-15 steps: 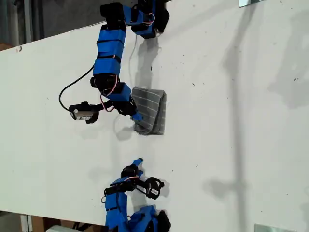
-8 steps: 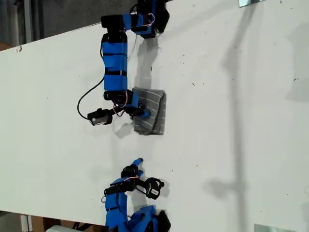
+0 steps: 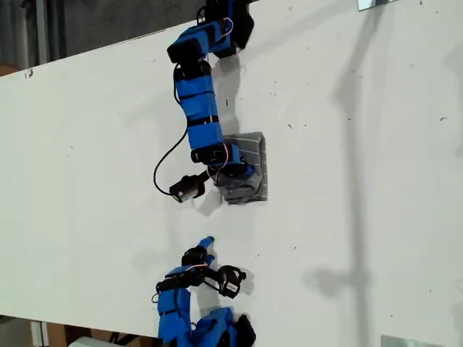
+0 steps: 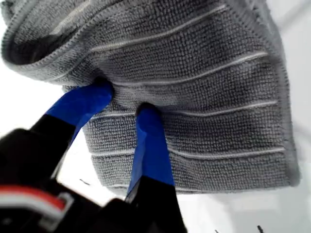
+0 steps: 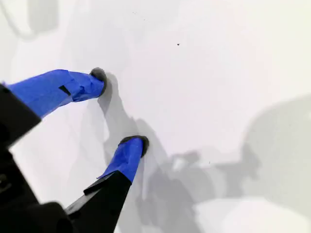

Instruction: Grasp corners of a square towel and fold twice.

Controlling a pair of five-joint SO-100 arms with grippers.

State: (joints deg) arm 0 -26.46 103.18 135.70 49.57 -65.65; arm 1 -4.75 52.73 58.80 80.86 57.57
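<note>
The towel [image 3: 259,160] lies folded into a small grey striped pad on the white table [image 3: 347,217], at the middle of the exterior view. My first gripper [image 3: 246,172] reaches down from the arm at that view's top and rests on top of it. In the first wrist view both blue fingertips [image 4: 146,114] dig into the towel [image 4: 209,97], with my first gripper [image 4: 122,101] open by a narrow gap. A folded edge of the cloth stands up beside them. My second gripper [image 3: 206,246] is at the exterior view's bottom, apart from the towel. It [image 5: 119,109] hangs open over bare table.
A black cable [image 3: 165,165] loops off the first arm toward the exterior view's left. Metal brackets sit at that view's top right [image 3: 376,3] and bottom right [image 3: 409,341]. The table's edge runs along the upper left, with dark floor beyond it.
My first gripper has swung toward the exterior view's right, from the towel's edge onto its top. The towel has slid the same way. The second arm has not moved.
</note>
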